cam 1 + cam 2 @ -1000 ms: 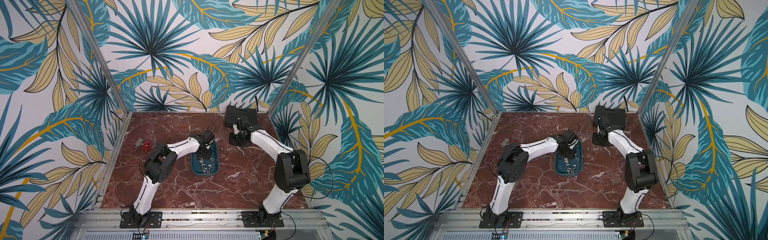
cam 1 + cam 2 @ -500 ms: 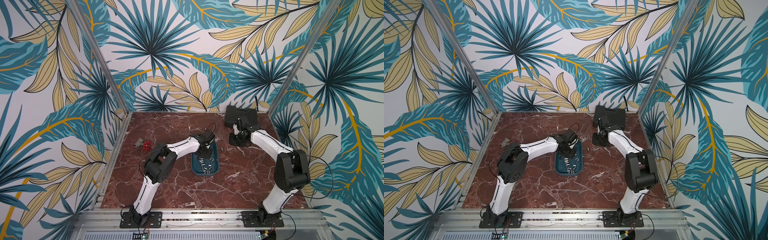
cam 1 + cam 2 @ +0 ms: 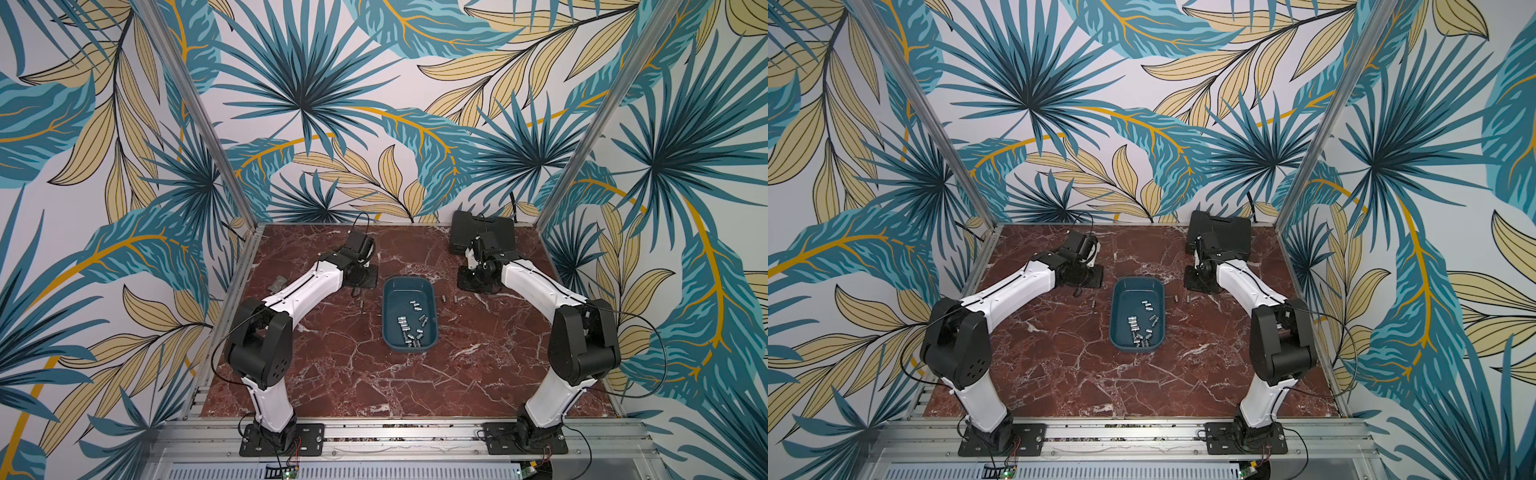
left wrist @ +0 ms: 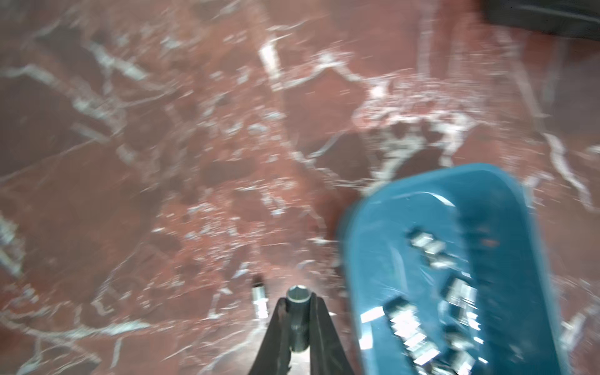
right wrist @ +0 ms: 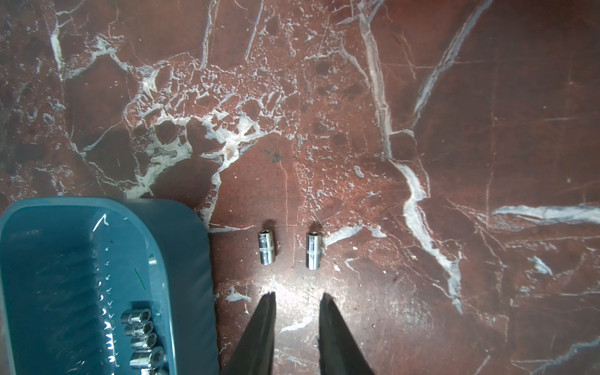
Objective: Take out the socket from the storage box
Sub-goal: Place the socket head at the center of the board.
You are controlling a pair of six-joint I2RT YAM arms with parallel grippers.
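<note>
My left gripper (image 4: 298,303), down inside the shallow teal-blue plastic storage box (image 4: 373,233) a second ago, has swung out over the red marble worktop (image 4: 162,162) clenched on a small chrome steel socket (image 4: 297,293), so I reckon it only needs setting down, while my right gripper (image 5: 297,294) hangs empty, jaws apart
</note>
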